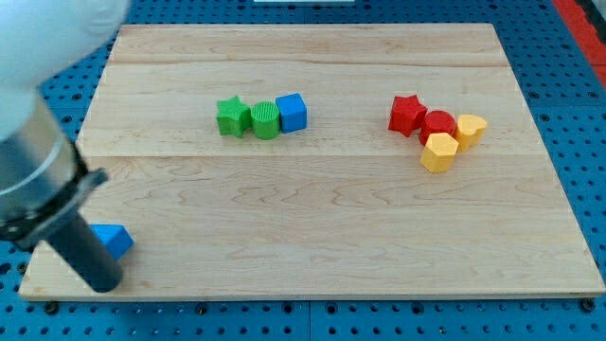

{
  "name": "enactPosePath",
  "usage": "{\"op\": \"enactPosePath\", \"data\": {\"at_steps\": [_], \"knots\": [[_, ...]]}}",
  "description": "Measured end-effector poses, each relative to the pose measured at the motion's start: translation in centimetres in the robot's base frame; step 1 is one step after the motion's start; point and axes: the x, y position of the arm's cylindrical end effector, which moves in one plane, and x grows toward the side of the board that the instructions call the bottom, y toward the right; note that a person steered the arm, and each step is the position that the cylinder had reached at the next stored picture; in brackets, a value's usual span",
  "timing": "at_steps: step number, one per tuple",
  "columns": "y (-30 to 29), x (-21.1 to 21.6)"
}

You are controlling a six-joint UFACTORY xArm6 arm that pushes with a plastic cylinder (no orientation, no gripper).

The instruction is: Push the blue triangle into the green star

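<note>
Fingers are absent from this rig: the arm ends in a dark rod, so there is nothing to spread or pinch, and my tip (102, 282) rests at the bench's (312, 237) lower-left corner, touching or just beside the left edge of the blue triangle (115, 239), which peeks out from behind the rod on its right side. From the tip, the triangle lies immediately toward the view's right and slightly up, and the green star (231, 116) sits well apart beyond it, farther right and toward the view's top, so the push line runs diagonally up and right across open wood. Directly right of the star, touching it, stands a green ridged block (266, 121), then a blue cube (293, 112). Far to the view's right, well off that line, cluster a red star (406, 115), a red round block (436, 124) and two yellow blocks (439, 152) (471, 129). Nothing appears to block the triangle's path.
</note>
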Motion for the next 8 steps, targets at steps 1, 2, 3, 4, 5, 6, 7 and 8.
{"op": "enactPosePath", "data": {"at_steps": [1,2,3,4,5,6,7,8], "knots": [[0.2,-4.1],[0.6,-8.4],[-2.9,-8.0],[-3.6,-9.9],[2.7,-13.6],[2.7,-16.0],[-4.0,-13.7],[-2.1,-15.1]]}}
